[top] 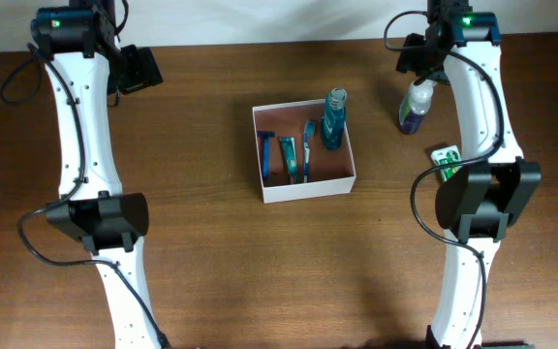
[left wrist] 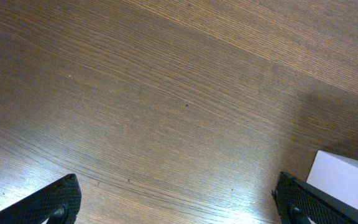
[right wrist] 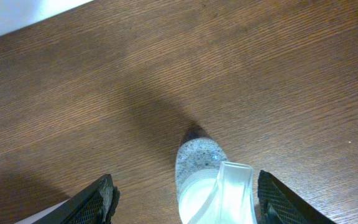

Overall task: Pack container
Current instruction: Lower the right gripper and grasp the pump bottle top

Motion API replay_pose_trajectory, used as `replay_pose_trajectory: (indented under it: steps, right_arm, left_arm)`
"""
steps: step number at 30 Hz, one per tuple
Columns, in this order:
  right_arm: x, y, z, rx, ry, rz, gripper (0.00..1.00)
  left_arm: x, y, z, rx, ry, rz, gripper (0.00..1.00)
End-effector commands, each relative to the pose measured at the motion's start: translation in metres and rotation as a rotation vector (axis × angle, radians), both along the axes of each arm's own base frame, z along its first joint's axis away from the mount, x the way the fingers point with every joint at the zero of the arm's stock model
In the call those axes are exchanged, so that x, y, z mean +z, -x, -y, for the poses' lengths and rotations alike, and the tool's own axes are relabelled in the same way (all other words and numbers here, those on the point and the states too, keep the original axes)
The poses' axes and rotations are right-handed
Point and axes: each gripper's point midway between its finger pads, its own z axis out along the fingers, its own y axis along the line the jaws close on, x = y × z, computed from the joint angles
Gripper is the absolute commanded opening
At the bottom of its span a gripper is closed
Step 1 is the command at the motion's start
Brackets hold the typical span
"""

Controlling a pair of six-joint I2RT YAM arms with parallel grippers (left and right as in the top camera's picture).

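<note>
The container (top: 308, 186), a square white box with a reddish-brown inside, sits mid-table. In it lie a blue razor (top: 265, 150), a teal tube (top: 288, 157) and a blue toothbrush (top: 307, 147), and a teal bottle (top: 334, 118) stands in its far right corner. A pump bottle (top: 415, 107) with a clear top stands right of the box. My right gripper (top: 420, 60) is open just above it; in the right wrist view the pump head (right wrist: 229, 190) sits between the open jaws (right wrist: 185, 199). My left gripper (top: 139, 70) is open and empty at the far left, over bare wood (left wrist: 179, 205).
A small green packet (top: 446, 160) lies on the table near the right arm, in front of the pump bottle. A white corner of the box (left wrist: 347, 177) shows at the right edge of the left wrist view. The table's far edge runs just behind both grippers.
</note>
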Motion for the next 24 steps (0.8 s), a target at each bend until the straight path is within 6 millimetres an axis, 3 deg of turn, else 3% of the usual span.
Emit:
replay_pose_trajectory:
  steps: [1, 24]
  right_arm:
    - [-0.005, 0.001, 0.005, -0.027, 0.013, -0.01, 0.65]
    - [-0.017, 0.015, 0.013, -0.046, 0.055, -0.084, 0.44]
  left_arm:
    - [0.009, 0.0, -0.003, 0.002, -0.01, 0.025, 0.99]
    - [0.009, 0.0, -0.003, 0.001, -0.01, 0.025, 0.99]
